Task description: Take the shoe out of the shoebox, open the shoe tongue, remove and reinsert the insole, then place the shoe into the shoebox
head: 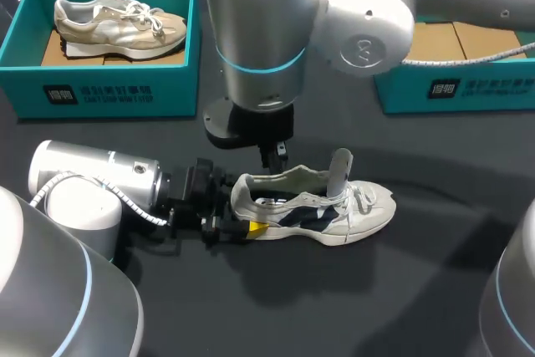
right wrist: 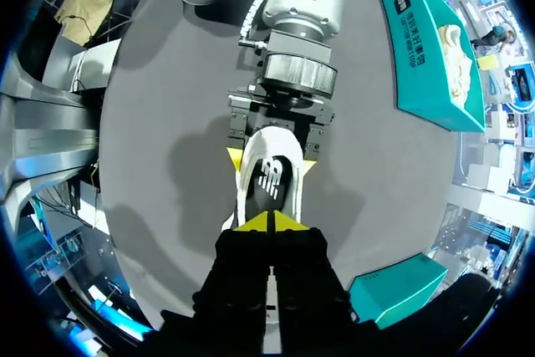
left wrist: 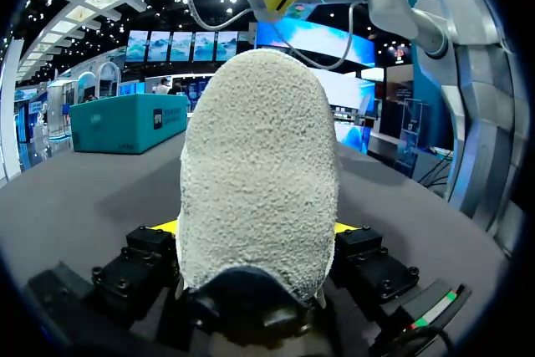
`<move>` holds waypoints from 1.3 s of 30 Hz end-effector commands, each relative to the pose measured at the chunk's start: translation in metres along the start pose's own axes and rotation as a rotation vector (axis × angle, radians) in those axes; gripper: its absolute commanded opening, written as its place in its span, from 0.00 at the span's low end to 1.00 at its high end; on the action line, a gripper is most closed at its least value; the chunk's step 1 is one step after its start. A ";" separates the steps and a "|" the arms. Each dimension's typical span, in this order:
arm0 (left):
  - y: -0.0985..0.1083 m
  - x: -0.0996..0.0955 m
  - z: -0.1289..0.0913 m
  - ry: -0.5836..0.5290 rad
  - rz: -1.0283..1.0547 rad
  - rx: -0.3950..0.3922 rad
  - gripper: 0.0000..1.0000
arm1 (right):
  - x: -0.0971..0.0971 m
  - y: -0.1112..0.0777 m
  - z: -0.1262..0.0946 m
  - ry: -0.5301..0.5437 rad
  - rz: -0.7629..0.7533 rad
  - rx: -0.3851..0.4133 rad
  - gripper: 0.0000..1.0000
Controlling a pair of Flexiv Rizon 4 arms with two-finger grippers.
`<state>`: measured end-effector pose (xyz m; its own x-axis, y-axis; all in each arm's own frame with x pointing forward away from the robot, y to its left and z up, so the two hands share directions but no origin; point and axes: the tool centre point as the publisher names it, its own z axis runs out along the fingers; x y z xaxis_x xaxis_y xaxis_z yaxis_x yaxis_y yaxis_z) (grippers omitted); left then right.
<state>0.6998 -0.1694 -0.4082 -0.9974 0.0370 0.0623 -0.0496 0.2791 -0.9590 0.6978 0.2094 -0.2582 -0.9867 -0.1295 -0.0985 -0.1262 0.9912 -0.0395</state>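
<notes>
Shoe (head: pixel 334 215) heel clamped in left hand (right wrist: pixel 271 160) (tips either side); right hand (right wrist: pixel 272 221) pinched closed just above collar.

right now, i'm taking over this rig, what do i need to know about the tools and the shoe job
Left tool: shut on the heel of the shoe, which lies on the table.
Right tool: shut, empty, above the shoe's opening.
Done: the shoe is out of its box and the tongue stands up.
Unclear: the insole lies inside the shoe; I cannot tell whether it has been out yet.
To do: the insole step if needed, then the shoe goes into the box at the right. The box at the left holds another shoe.
</notes>
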 end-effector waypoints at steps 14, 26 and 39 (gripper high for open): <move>0.000 0.000 0.002 0.000 0.000 -0.003 0.00 | 0.002 -0.008 0.002 -0.004 -0.001 -0.028 0.00; 0.000 0.000 0.002 0.000 0.000 -0.003 0.00 | 0.009 -0.002 0.031 -0.045 0.009 -0.012 0.00; 0.000 0.000 0.002 0.000 0.000 -0.003 0.00 | 0.010 -0.003 0.038 -0.059 0.000 -0.028 0.00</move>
<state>0.6998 -0.1694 -0.4082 -0.9974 0.0370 0.0623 -0.0496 0.2792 -0.9590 0.6924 0.2058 -0.2965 -0.9792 -0.1301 -0.1558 -0.1292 0.9915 -0.0154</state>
